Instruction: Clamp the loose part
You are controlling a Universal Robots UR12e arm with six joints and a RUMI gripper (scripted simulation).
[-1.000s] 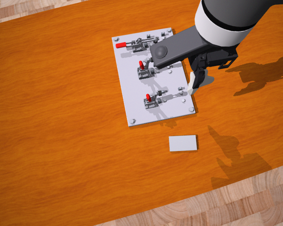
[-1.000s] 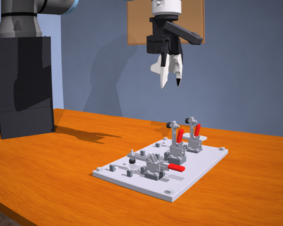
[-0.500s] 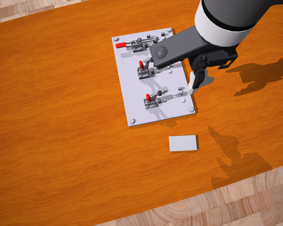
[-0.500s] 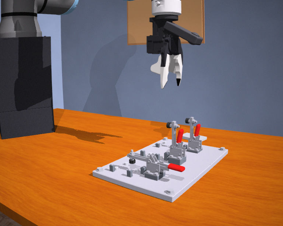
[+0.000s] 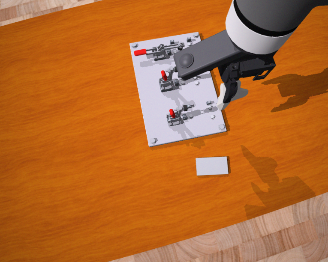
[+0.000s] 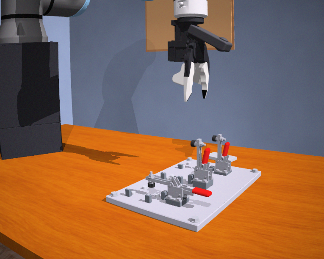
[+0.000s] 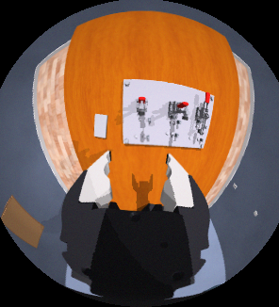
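Note:
The loose part, a pale flat rectangular block (image 5: 212, 165) (image 6: 230, 157) (image 7: 101, 126), lies on the table beside the fixture plate (image 5: 148, 122) (image 6: 234, 195) (image 7: 132, 87). The plate carries three clamps. Two clamps, with red handles (image 5: 172, 113) (image 5: 164, 75), have their bars raised. The third, farthest from the part, has its red handle (image 5: 139, 52) (image 6: 201, 191) (image 7: 207, 98) low and its bar down over its nest, with no part under it. My gripper (image 6: 195, 99) (image 7: 139, 153) is open and empty, high above the table by the plate's pad-side edge. One fingertip is hidden in the top view.
Grey blocks and round pads stand on the plate in front of each clamp. Bolt heads (image 5: 152, 140) (image 6: 194, 219) sit at its corners. The dark robot pedestal (image 6: 29, 97) stands at the table's far left in the exterior view. The wrist camera arm (image 5: 207, 53) hides part of the middle nest.

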